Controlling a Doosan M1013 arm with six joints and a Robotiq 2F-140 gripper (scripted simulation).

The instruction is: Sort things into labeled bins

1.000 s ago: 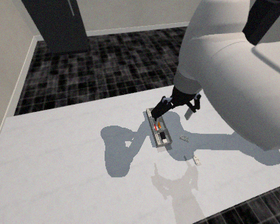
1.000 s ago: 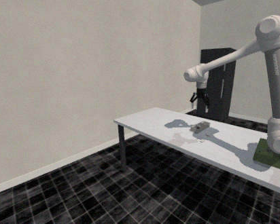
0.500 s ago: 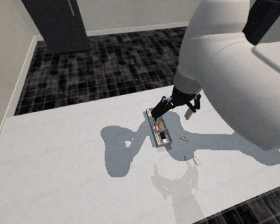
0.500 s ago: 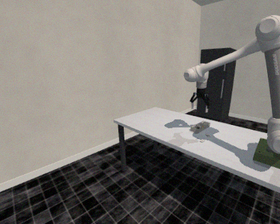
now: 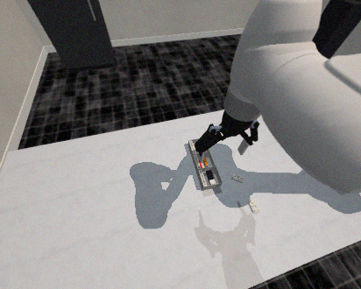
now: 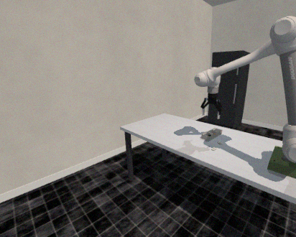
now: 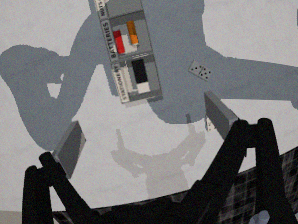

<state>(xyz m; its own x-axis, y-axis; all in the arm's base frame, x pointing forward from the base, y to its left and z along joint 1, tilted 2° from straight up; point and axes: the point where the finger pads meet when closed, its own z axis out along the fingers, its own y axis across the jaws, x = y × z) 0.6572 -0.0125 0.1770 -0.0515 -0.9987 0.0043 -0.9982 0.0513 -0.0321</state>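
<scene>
Pincer: released, held high, likely for clearance.
Batteries: binned ahead of pincer, matching label.
Dominoes: left out, beyond and beside one finger, perhaps for want of a label.

In the wrist view, the top edge cuts off the upper bin and its label.
</scene>
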